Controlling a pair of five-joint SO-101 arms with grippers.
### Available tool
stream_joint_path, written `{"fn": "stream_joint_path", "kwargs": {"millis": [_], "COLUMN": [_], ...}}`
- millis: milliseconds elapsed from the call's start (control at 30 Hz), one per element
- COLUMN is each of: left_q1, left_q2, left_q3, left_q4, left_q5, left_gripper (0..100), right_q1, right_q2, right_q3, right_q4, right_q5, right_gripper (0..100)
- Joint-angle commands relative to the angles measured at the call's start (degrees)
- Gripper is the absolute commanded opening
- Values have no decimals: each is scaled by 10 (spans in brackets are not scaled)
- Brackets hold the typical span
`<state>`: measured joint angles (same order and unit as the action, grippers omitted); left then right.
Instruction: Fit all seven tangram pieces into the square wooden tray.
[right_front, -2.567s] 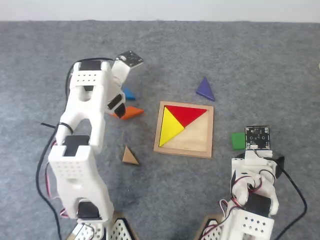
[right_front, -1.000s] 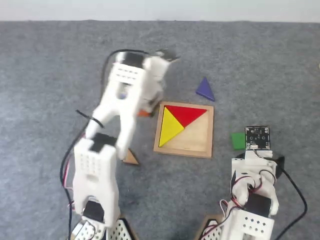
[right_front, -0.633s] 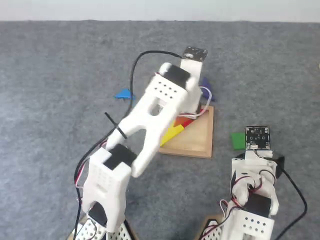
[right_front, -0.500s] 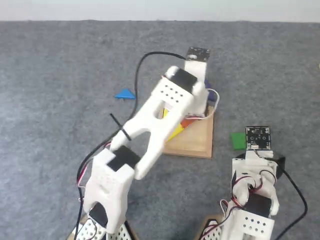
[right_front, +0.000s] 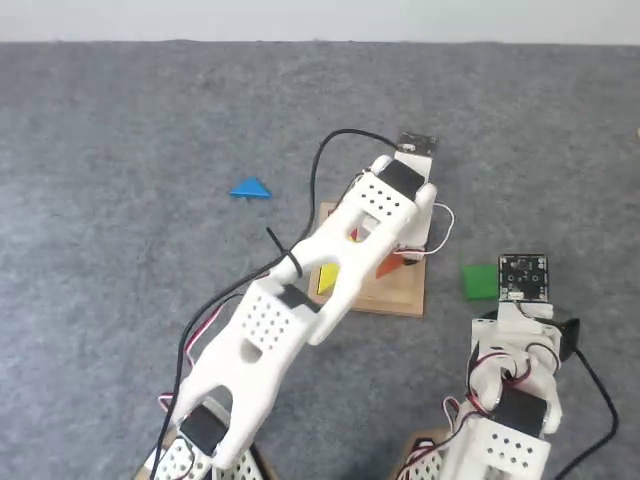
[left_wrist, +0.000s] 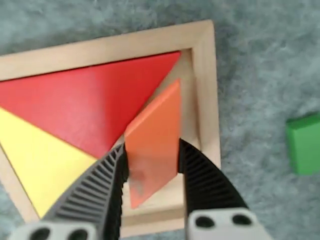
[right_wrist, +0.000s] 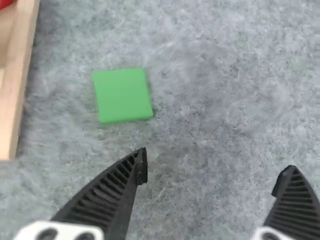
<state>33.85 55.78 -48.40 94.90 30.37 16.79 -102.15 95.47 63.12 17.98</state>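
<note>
The square wooden tray (left_wrist: 204, 80) holds a red triangle (left_wrist: 85, 100) and a yellow triangle (left_wrist: 40, 170). My left gripper (left_wrist: 151, 150) is shut on an orange piece (left_wrist: 152, 132), held tilted over the tray's bare part beside the red triangle, near the tray's right wall. From above, the left arm lies across the tray (right_front: 400, 300), with the orange piece (right_front: 390, 266) showing beneath its wrist. My right gripper (right_wrist: 216, 170) stands open over bare carpet, just short of a green square (right_wrist: 122, 95) that lies right of the tray.
A blue triangle (right_front: 250, 189) lies on the grey carpet left of the tray. The green square (right_front: 480, 281) sits between the tray and the right arm's camera (right_front: 523, 277). The tray's edge (right_wrist: 15, 75) is close to the right gripper.
The left arm has swung from the carpet left of the tray to over the tray's right side, carrying the orange piece. The blue triangle is uncovered. The right arm has hardly moved.
</note>
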Motion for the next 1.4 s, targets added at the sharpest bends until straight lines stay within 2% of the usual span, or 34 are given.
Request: {"fn": "stream_joint_path", "kwargs": {"millis": [0,100,233,400,633,800,933,1133,1367], "left_q1": [4,4,4,1,-39,-98,-124,-116,-84], "left_q2": [25,42,29,-20,-132,-251,-283,-281,-275], "left_q3": [-101,-116,-124,-119,-17,50,163,325,338], "left_q4": [59,57,57,57,57,57,53,-71,-98], "left_q5": [-40,-76,-143,-167,-216,-247,-291,-302,-298], "left_gripper": [213,295,285,285,273,261,224,221,221], "right_q1": [-4,-4,-5,-6,-6,-6,-7,-7,-7], "right_q2": [-3,-3,-3,-3,-3,-3,-3,-3,-3], "right_q3": [10,10,10,10,10,10,10,10,10], "right_q4": [1,1,1,1,1,1,1,0,0], "right_q5": [7,7,7,7,7,7,7,7,7], "right_gripper": [391,391,391,391,391,391,391,391,391]}}
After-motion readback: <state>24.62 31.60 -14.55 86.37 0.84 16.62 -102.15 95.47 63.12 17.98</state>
